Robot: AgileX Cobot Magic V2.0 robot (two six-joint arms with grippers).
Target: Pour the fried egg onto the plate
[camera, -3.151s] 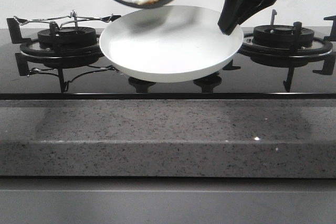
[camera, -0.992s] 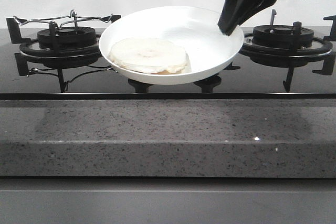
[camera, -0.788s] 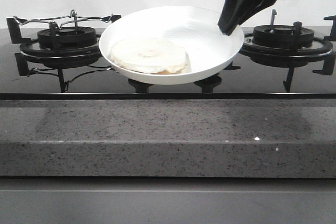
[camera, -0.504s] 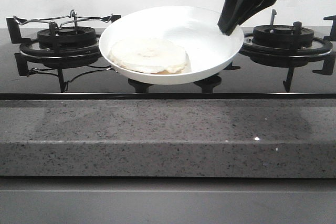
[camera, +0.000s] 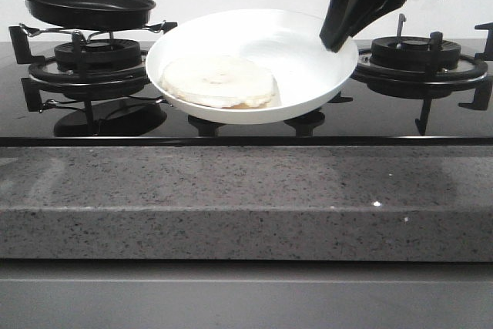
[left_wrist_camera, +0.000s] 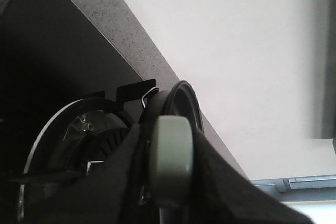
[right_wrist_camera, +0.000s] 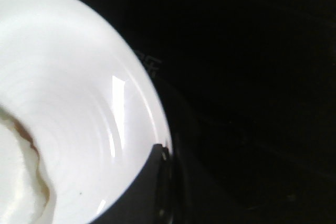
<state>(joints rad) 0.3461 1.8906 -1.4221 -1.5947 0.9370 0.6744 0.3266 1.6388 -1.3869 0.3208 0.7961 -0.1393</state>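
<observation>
The fried egg lies flat in the left half of the plate, pale underside up, with a thin browned edge showing at its near rim; the yolk is not visible. In the right wrist view the egg appears at the plate's lower part, its browned edge against the glossy white surface.

The plate is held above the hob, tilted slightly toward the viewer, between the two burners. The right pincer grips the plate's far right rim from above; a dark finger lies over the rim in the right wrist view.

To the left, a black frying pan hangs nearly level just above the left burner, a sliver of its dark interior visible from the front. The left pincer is closed around the pan's pale handle, with the pan's rim seen edge-on beyond it.

The right burner stands uncovered. The black glass hob sits behind a speckled grey stone worktop edge.
</observation>
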